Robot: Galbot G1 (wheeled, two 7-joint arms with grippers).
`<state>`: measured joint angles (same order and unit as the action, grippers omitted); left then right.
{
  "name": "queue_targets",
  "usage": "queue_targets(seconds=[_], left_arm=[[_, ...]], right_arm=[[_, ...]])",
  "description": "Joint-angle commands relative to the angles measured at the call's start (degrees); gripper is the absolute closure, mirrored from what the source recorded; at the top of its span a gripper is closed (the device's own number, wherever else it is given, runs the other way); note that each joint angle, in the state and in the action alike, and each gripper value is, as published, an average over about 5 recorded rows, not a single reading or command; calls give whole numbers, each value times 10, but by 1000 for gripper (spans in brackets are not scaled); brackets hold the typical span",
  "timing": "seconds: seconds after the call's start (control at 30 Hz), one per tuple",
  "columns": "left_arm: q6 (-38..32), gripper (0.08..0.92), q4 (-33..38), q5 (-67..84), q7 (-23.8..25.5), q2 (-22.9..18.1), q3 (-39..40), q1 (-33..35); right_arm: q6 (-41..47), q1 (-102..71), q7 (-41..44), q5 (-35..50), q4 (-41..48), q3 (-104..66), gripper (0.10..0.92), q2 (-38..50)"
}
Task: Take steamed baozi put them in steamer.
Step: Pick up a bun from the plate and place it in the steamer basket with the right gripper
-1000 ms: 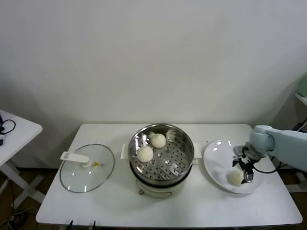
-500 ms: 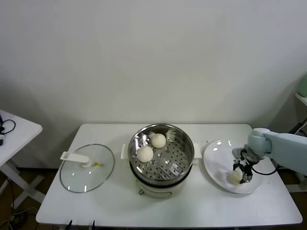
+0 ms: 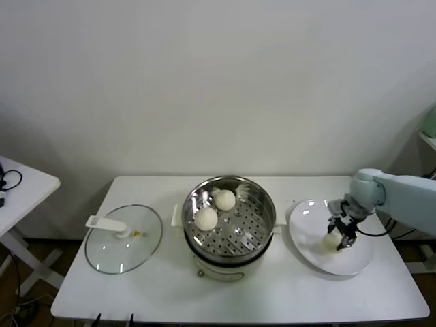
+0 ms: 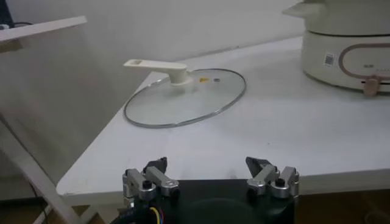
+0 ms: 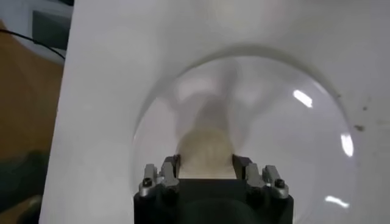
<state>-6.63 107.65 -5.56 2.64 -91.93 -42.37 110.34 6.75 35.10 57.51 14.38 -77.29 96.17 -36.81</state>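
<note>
Over glossy white plate (image 3: 310,238), my right gripper (image 3: 336,236) pinches a smooth round baozi (image 3: 332,240); two sit in perforated steel steamer (image 3: 259,221).

The right gripper (image 3: 338,236) closed its previously spread fingers onto the steamed baozi (image 3: 332,240) on the plate (image 3: 308,235). Gripper and bun then shifted from the plate's near part toward its middle, the arm drawing inward slightly.

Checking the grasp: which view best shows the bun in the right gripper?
Right wrist view: the bun sits between the right gripper fingers, above the plate. Head view shows it small and partly covered. Left wrist view misses it.
</note>
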Motion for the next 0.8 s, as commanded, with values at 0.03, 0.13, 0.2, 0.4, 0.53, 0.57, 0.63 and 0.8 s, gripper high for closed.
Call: queue_targets(seconds=[0.03,0.13,0.2,0.4,0.53,0.57,0.63,0.8], left_arm=[[0,177,3,0,0,2,-1,1],[0,177,4,1,0,4,-3,2],[0,177,2,1,0,4,-2,2],[-2,177,0,0,-1,3,1,2],[-3,177,0,-1,-2,3,1,3],[-3,177,0,-1,-2,3,1,3],[-3,177,1,-2,-2,3,1,3],[-2,177,-1,-2,-2,1,1,3]], right_arm=[[-112,242,48,60,-42,91,431,-44],[-158,307,64,82,-56,89,431,-71],[-171,335,69,98,-72,78,431,-87],[-177,346,68,115,-148,1,431,-118],[-180,329,59,95,-209,-53,431,-137],[-181,323,56,89,-223,-60,432,-143],[-184,310,49,75,-249,-67,434,-155],[-195,259,25,12,-294,-74,439,-184]])
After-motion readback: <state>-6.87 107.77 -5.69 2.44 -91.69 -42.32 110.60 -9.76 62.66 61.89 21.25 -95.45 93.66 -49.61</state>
